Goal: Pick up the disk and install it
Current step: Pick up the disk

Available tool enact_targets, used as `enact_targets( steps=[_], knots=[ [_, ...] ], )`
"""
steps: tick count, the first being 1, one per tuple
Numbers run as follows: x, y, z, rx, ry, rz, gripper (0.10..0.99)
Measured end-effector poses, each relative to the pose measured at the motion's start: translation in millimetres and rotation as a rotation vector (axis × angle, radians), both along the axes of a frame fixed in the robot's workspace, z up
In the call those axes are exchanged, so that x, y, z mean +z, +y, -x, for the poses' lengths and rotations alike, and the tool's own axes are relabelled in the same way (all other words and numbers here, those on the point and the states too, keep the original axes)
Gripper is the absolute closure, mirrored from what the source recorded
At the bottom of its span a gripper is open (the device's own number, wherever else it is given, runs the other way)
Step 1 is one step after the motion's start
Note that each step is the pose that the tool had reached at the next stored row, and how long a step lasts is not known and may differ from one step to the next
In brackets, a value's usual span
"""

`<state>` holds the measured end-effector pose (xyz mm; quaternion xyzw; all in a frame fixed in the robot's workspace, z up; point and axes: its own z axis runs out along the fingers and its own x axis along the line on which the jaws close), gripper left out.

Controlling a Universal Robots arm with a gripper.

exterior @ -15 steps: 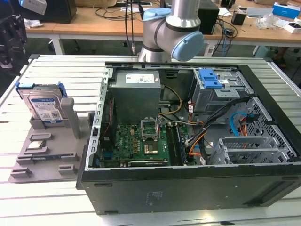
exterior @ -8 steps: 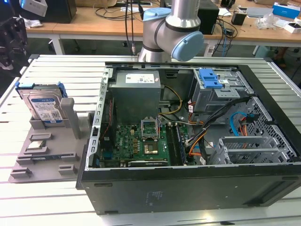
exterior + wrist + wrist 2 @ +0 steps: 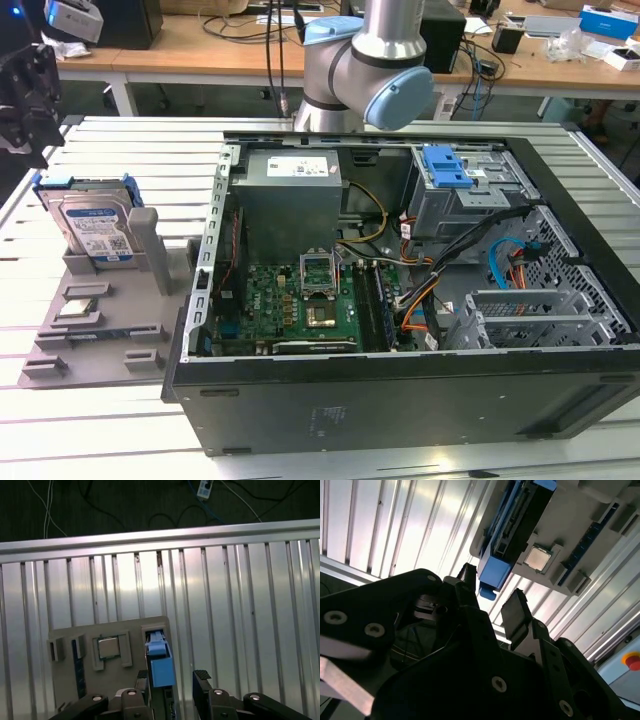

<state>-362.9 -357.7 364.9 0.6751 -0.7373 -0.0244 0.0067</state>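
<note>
Alu table (image 3: 150, 150), disk (image 3: 95, 225) upright (exterior view), fingers (image 3: 201, 677) apart above.

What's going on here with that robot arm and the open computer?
A robot arm is lining up to pick up the disk, which stands on edge in a grey holder to the exterior view's left of the open computer case. In the first wrist view the end effector is open, its fingers either side of the disk's blue frame. The disk is not yet gripped or installed.

UR arm (image 3: 370, 70) bent at elbow; tool (image 3: 172, 680) pts down, fingers apart.
</note>
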Motion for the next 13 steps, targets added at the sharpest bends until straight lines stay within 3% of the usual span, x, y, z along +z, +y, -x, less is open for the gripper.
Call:
enact_targets(
  steps=[7, 13],
  knots=[
    [-9.7, 0.0, -0.2, 0.028, 0.0000, 0.003, 0.604],
    [-14.3, -0.3, -8.0, 0.031, 0.0002, 0.007, 0.604]
  ],
)
